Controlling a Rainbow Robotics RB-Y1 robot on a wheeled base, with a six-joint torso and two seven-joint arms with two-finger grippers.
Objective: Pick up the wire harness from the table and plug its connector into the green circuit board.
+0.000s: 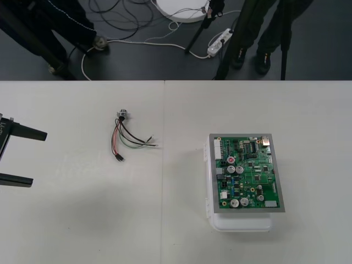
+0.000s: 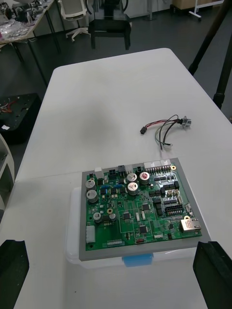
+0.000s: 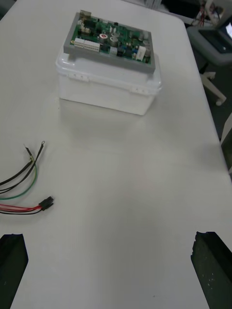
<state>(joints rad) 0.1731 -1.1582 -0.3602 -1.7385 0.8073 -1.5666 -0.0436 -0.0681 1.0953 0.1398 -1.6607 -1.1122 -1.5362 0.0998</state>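
The wire harness [image 1: 126, 138] lies loose on the table, left of centre: round metal socket [image 1: 121, 115] at the far end, small black plug [image 1: 119, 158] at the near end, wires fanned out between. The green circuit board [image 1: 247, 171] sits on its white base [image 1: 242, 223] at the right, with nothing plugged in from the harness. My left gripper [image 1: 25, 157] is moving, open, at the table's left edge, well clear of the harness. In the left wrist view the plug [image 3: 47, 203] lies ahead of the open fingers [image 3: 12, 265]. My right gripper [image 2: 113, 275] is open, just short of the board [image 2: 140, 207], with the harness [image 2: 164, 126] beyond.
A seam [image 1: 163, 165] runs down the table between harness and board. Beyond the table's far edge [image 1: 176, 81] lies dark floor with cables, a power strip [image 1: 219, 43] and stand legs.
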